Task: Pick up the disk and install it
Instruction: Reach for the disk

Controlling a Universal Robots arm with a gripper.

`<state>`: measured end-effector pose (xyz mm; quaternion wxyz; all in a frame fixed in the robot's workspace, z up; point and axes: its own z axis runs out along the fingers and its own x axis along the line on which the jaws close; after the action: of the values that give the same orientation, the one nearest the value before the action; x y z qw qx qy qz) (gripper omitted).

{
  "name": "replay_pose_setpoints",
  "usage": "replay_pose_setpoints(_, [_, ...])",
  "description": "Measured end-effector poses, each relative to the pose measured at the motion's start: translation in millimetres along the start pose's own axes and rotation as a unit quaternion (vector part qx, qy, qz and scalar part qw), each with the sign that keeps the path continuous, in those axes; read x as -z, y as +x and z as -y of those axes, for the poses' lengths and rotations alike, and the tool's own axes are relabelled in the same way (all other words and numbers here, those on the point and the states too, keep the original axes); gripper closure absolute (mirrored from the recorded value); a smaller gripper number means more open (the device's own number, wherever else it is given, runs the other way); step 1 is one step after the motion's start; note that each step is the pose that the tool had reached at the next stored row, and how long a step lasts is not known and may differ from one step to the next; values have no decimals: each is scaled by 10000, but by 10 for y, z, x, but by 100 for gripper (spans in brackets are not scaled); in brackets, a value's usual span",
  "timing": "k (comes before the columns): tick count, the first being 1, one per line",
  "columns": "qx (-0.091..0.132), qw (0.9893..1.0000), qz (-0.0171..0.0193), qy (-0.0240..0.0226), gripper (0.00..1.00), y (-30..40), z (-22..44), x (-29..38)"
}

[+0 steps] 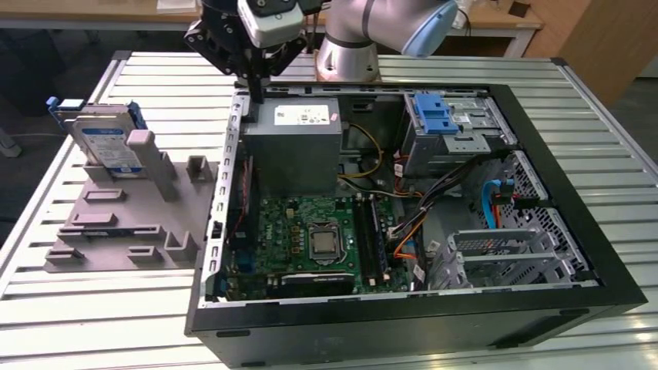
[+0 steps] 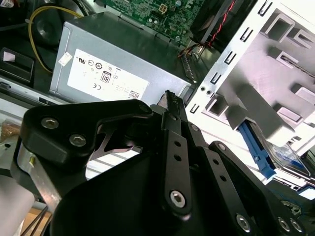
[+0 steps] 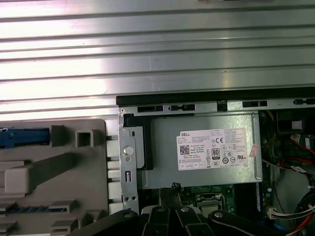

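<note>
1. On the slatted metal bench (image 1: pixel 103 331), an open desktop computer case (image 1: pixel 411 327) is lying on its side. A grey moulded fixture (image 1: pixel 123 231) is sitting just beside it, toward the exterior view's left.
2. At the end of that fixture farthest from the exterior camera, the disk (image 1: pixel 106 145) is standing on edge in a slot. Its blue-and-white label is facing outward and its blue bracket is running along its edges.
3. Over the case wall nearest the fixture, the gripper (image 1: pixel 254 91) is hovering by the corner of the grey power supply (image 1: pixel 298 142), well apart from the disk.
4. In the second wrist view, the black fingers (image 2: pixel 172 147) are meeting in a narrow point and gripping nothing.
5. Inside the case, the green motherboard (image 1: pixel 308 239) is lying next to the power supply. A blue latch piece (image 1: pixel 440 116) is sitting on a grey metal drive cage (image 1: pixel 473 142) toward the exterior view's right.
</note>
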<state>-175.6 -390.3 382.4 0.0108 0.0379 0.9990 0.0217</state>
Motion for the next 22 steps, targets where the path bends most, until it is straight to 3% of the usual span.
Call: replay_pose_setpoints(22, [0, 10000, -10, 1, 89, 70, 7, -25])
